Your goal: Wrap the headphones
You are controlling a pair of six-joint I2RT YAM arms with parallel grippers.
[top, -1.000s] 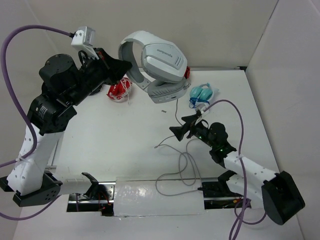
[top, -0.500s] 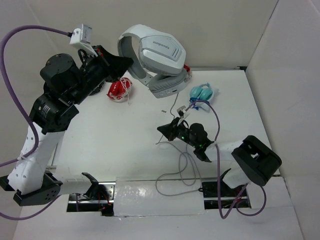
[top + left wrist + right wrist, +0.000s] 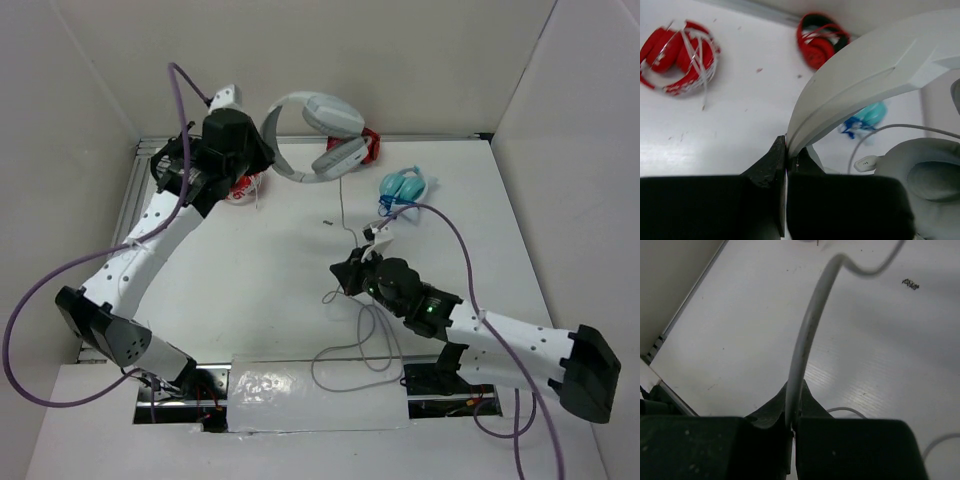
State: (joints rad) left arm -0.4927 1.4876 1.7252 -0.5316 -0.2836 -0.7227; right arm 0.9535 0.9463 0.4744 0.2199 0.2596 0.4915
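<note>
Headphones [image 3: 338, 158] lowered toward back edge, cable [image 3: 807, 335] pinched

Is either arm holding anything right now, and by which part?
The left gripper pinches the headphones by the headband; the right gripper pinches their cable, jaws shut on both.
</note>
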